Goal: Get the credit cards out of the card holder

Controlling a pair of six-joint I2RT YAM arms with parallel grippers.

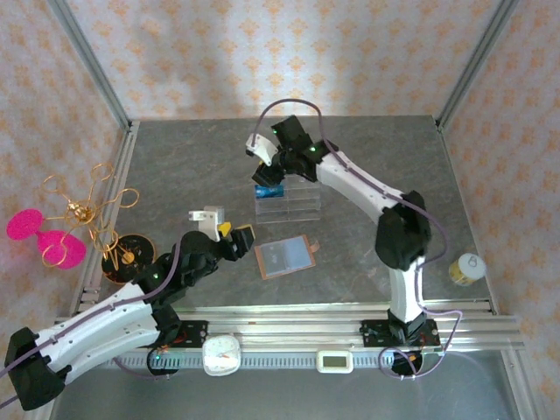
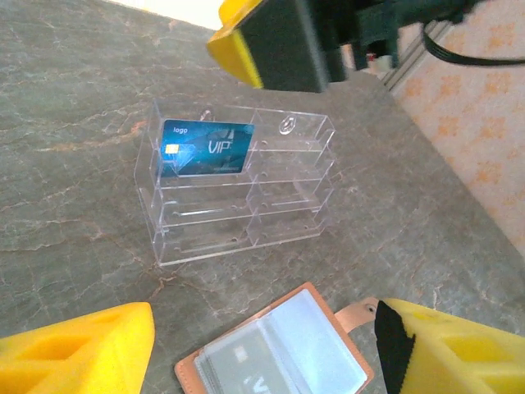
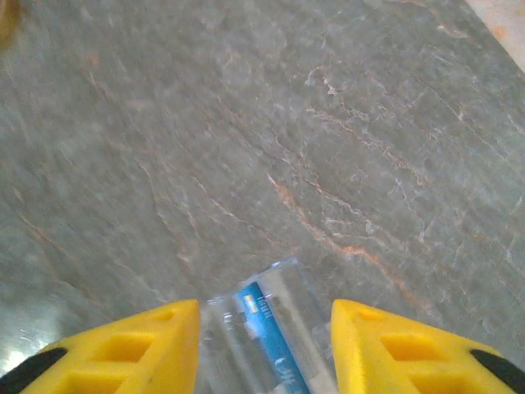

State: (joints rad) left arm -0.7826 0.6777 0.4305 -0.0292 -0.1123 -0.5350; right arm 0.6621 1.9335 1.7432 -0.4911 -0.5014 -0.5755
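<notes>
Left gripper (image 1: pixel 238 233) hovers near card holder (image 2: pixel 279 353); clear rack (image 2: pixel 283 220) beyond holds blue card (image 2: pixel 205 148).

Bright, even daylight-type light. From the top view, soft grey shadow patches sit on the back wall (image 1: pixel 289 52) at 12 o'clock. The table (image 1: pixel 376 157) is matte.

Left wrist view: blown-out white at 11 o'clock. The clear rack (image 2: pixel 238 213) glints and is sharp. The left gripper fingers (image 2: pixel 82 345) are defocused at 7 and 5 o'clock.

Right wrist view: overall soft, with sheen at 8 o'clock. The right gripper fingers (image 3: pixel 123 345) are blurry.
</notes>
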